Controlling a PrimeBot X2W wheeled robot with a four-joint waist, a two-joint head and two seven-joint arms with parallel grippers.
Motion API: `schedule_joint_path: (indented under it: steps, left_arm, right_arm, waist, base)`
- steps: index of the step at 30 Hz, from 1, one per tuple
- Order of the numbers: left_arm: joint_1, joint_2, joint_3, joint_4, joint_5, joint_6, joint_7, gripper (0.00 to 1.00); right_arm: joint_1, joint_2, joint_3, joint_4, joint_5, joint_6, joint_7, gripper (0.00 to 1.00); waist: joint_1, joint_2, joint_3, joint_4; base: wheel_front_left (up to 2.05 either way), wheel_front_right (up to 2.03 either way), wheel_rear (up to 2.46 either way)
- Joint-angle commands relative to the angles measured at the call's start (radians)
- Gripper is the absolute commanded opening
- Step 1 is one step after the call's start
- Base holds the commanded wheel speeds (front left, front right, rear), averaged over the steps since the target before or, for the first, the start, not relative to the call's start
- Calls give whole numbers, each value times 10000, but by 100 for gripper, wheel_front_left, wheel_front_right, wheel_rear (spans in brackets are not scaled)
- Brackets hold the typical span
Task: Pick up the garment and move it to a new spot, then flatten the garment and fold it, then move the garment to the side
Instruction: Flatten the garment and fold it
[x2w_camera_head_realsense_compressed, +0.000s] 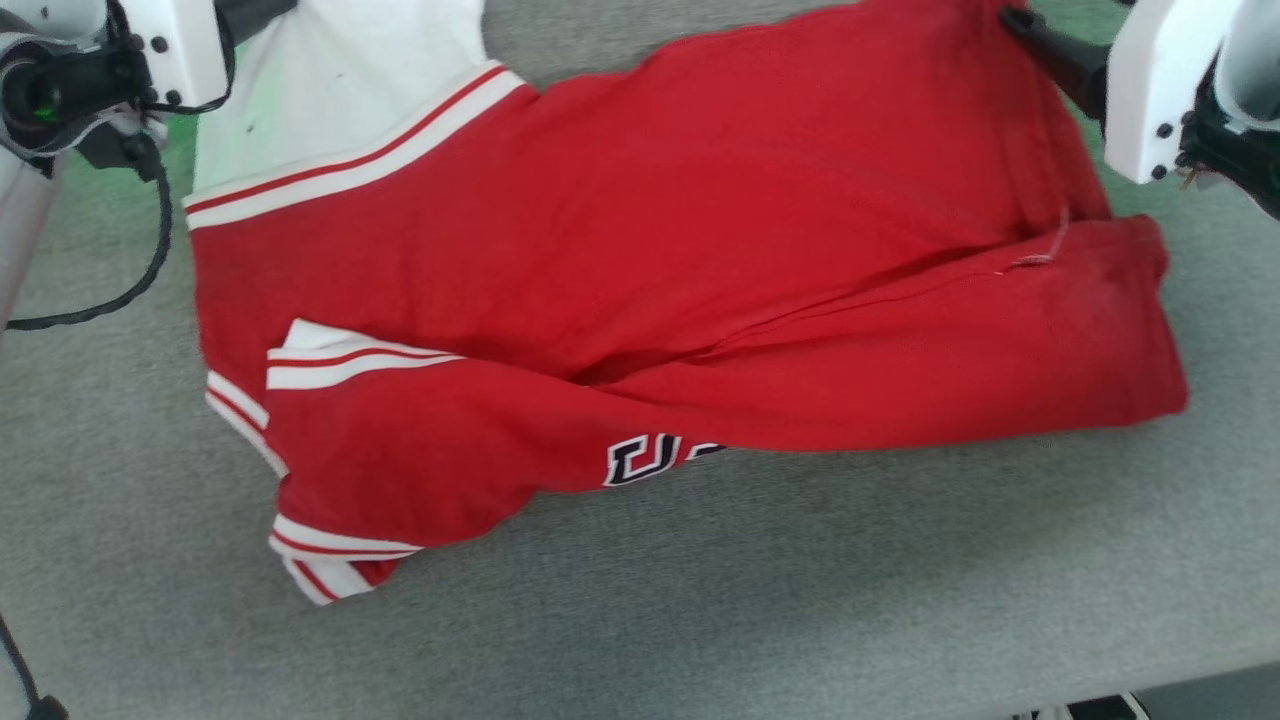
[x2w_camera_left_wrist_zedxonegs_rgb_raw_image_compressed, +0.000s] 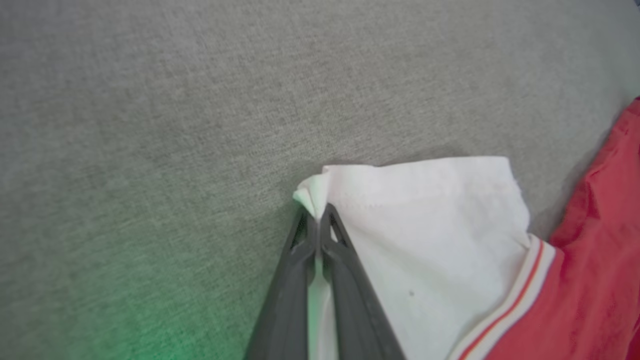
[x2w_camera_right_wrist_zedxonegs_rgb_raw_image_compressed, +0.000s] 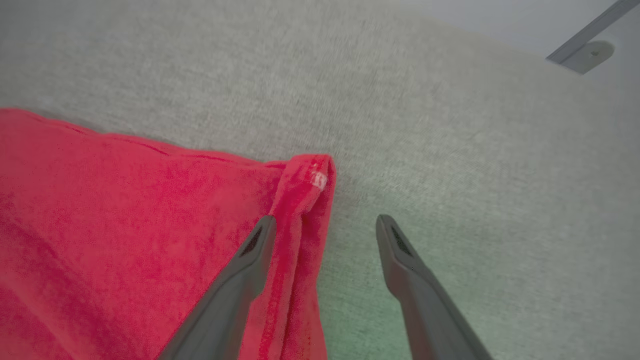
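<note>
The garment (x2w_camera_head_realsense_compressed: 640, 270), a red jersey with white sleeves and striped trim, lies partly folded across the grey table (x2w_camera_head_realsense_compressed: 700, 600), with black-and-white letters showing at its near fold. In the left wrist view my left gripper (x2w_camera_left_wrist_zedxonegs_rgb_raw_image_compressed: 317, 212) is shut on the corner of the white sleeve (x2w_camera_left_wrist_zedxonegs_rgb_raw_image_compressed: 430, 225). My right gripper (x2w_camera_right_wrist_zedxonegs_rgb_raw_image_compressed: 326, 220) is open at the garment's far right corner, where one finger (x2w_camera_right_wrist_zedxonegs_rgb_raw_image_compressed: 240, 280) hovers above the red cloth (x2w_camera_right_wrist_zedxonegs_rgb_raw_image_compressed: 125, 225) and the other stands over bare table. One dark right finger (x2w_camera_head_realsense_compressed: 1050, 50) shows at the top right of the head view.
A black cable (x2w_camera_head_realsense_compressed: 150, 250) hangs from the left wrist over the table's left side. The table's front edge (x2w_camera_head_realsense_compressed: 1100, 690) runs along the bottom right. A metal bracket (x2w_camera_right_wrist_zedxonegs_rgb_raw_image_compressed: 590, 45) shows beyond the table's far edge.
</note>
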Motion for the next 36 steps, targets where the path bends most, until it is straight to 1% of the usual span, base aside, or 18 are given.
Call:
schedule_joint_path:
  steps: [1,6,10,11,13,15,18,21,23,26,31,32,36]
  left_arm:
    - [225,17,-165,123,14,26,10,0]
    - [305,-223,-266,-152,-120,3,-185,0]
    - [324,-463,-337,-445,-262,-2,-404,0]
    - [345,-528,-354,-513,-300,-2,-476,0]
    - [449,-653,-393,-699,-417,-4,-642,0]
    - [508,-728,-401,-880,-525,-5,-900,0]
    - [597,-730,-261,-1280,-763,-6,-1409,0]
    - [894,-517,-207,-1895,-1040,-6,-1908,0]
    - [1211,-356,-220,-2476,-1281,-6,-2172,0]
    - [1800,77,-318,-3538,-1469,-6,-2596,0]
    - [3484,1102,-667,-5765,-1712,-7,-3507,0]
    - [3840,1387,-728,-6113,-1632,-7,-3785,0]
    - [5367,2047,-978,-7194,-1603,-7,-4933,0]
  right_arm:
    - [-179,-21,358,176,232,-4,275,100]
    - [-735,-232,1224,624,881,-4,685,100]
    - [-1020,-391,1648,1003,1238,-4,685,100]
    - [-1049,-403,1739,1119,1323,-4,744,49]
    - [-1092,-469,1962,1198,1437,-4,593,0]
    - [-1083,-566,2012,1263,1615,-4,287,0]
    - [-1041,-819,1959,1221,1741,-4,-463,0]
    - [-732,-1054,2007,1032,1994,-4,-1053,0]
    - [-504,-1362,2050,858,2136,-4,-1357,0]
    - [127,-1745,2164,510,2348,-5,-1728,0]
    - [1578,-2387,2217,-181,2858,-5,-2144,0]
    - [1930,-2530,2209,-309,2944,-5,-2265,0]
    - [3277,-3001,2045,-693,3228,-5,-2770,0]
  waist:
    - [0,0,117,238]
    - [0,0,182,538]
    - [0,0,217,813]
    - [0,0,209,873]
    - [0,0,152,994]
    - [0,0,25,1122]
    - [0,0,-292,1297]
    - [0,0,-798,1435]
    - [0,0,-1190,1534]
    - [0,0,-1832,1669]
    - [0,0,-2724,1832]
    - [0,0,-2846,1871]
    - [0,0,-3209,2068]
  base:
    - [0,0,0]
    - [0,0,0]
    - [0,0,0]
    - [0,0,0]
    - [0,0,0]
    - [0,0,0]
    - [0,0,0]
    - [0,0,0]
    - [0,0,0]
    - [0,0,0]
    - [0,0,0]
    - [0,0,0]
    - [0,0,0]
